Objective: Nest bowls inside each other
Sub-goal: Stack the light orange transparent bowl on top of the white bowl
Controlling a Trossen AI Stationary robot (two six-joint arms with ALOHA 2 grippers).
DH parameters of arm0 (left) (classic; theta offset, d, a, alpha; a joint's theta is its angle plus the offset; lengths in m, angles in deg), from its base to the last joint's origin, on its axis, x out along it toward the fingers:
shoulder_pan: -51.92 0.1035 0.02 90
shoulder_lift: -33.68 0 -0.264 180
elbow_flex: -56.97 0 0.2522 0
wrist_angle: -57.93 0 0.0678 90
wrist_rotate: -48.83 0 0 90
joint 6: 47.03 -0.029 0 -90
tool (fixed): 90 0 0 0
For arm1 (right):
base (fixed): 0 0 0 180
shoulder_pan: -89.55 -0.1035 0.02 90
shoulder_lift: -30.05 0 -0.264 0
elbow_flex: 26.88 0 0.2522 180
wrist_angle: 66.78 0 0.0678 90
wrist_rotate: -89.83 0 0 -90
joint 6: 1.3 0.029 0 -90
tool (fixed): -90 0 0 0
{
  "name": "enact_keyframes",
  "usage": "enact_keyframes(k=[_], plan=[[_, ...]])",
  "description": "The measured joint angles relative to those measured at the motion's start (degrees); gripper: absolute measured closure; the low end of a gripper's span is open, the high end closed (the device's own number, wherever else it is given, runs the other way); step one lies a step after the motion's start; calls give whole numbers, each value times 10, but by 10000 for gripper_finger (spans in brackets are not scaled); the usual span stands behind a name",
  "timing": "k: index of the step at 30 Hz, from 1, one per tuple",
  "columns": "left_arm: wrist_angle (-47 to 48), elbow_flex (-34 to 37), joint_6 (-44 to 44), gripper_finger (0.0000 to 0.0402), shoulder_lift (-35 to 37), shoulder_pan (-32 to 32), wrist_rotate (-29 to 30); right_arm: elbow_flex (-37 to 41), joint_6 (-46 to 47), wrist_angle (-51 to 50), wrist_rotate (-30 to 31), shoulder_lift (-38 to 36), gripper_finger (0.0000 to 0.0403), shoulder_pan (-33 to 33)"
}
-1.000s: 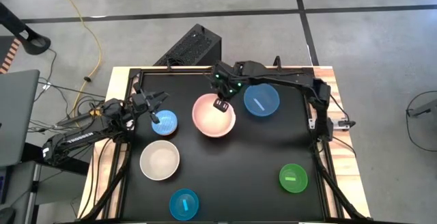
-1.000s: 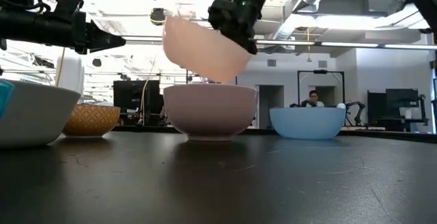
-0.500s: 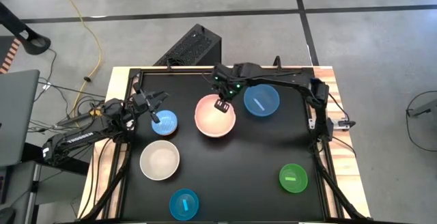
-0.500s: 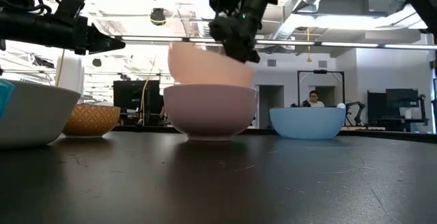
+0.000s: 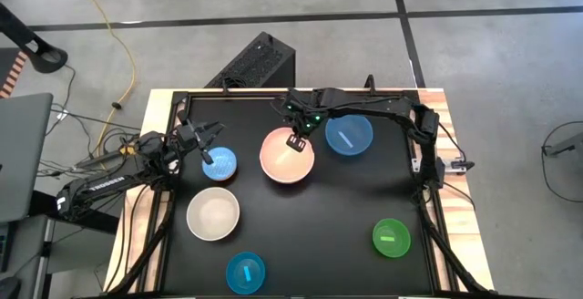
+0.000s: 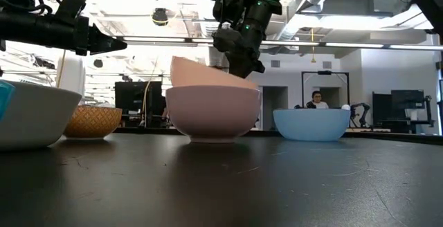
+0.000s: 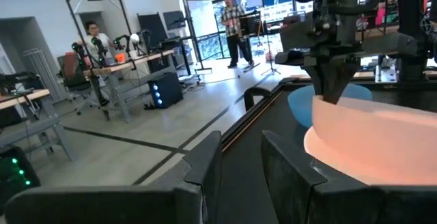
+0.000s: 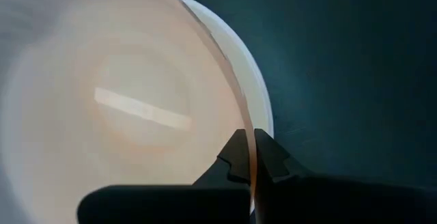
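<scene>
The right tool (image 5: 296, 141) is pinched shut on the rim of the pink bowl (image 5: 284, 156), which sits tilted inside another pink bowl (image 6: 212, 113) near the middle of the black counter (image 5: 346, 208). In the low view the pink rim stands higher on one side and dips down into the other pink bowl under the tool. In the right wrist view the two dark fingers (image 8: 240, 157) clamp the thin pink edge between them, with the other pink bowl's rim showing just outside it and a pale sticker (image 8: 141, 108) on the pink bowl's floor.

Just beside this pair, toward the right arm's side, stands the blue bowl (image 5: 349, 134), close under the right arm's forearm. The small light-blue bowl (image 5: 219, 163) lies on the other side of the pair, and the left tool (image 5: 209, 153) hangs over its edge with its fingers parted, holding nothing. The cream bowl (image 5: 213, 214) sits nearer the front of the counter, the small cyan bowl (image 5: 245, 273) by the front edge, and the small green bowl (image 5: 392, 238) well apart at the front right.

In the low view a woven basket-like bowl (image 6: 92, 122) stands on the counter's left part. Beyond the blue bowl, a person (image 6: 318, 100) sits far back in the room
</scene>
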Motion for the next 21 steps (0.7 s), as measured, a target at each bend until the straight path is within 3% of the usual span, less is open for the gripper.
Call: enact_keyframes(k=[21], plan=[[0, 0, 1, 307, 0, 0, 0, 0, 9, -1, 23, 0, 386, 3]])
